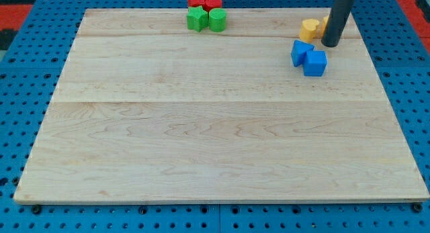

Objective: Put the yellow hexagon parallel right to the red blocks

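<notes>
A wooden board point(215, 125) seen from above. Using the dark rod's tip point(330, 43) as the landmark: a yellow block point(309, 28), probably the heart, sits just to its left and slightly higher, close to touching. A second yellow piece point(325, 23) peeks from behind the rod. There are no fingers; the rod grips nothing. The red blocks point(204, 1) lie far to its left at the top edge, green blocks point(207, 19) just below them. Two blue blocks point(308, 57) sit just below it.

Pale wooden board point(201, 125) (visible grain, smooth), matt dark rod point(340, 15).
</notes>
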Controlling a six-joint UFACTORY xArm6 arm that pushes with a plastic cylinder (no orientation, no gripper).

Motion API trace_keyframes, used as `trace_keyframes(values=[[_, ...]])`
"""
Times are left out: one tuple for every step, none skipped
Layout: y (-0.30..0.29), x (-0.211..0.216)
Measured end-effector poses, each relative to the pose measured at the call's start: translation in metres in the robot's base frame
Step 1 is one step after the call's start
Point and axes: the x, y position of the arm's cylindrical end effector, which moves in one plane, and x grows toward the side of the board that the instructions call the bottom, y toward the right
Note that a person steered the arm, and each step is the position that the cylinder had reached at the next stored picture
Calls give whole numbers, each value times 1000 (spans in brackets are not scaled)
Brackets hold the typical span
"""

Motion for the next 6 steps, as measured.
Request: trace_keyframes(values=[[0,-43],[-2,-49],[5,-27],[26,-27],[41,-40],[40,-86]])
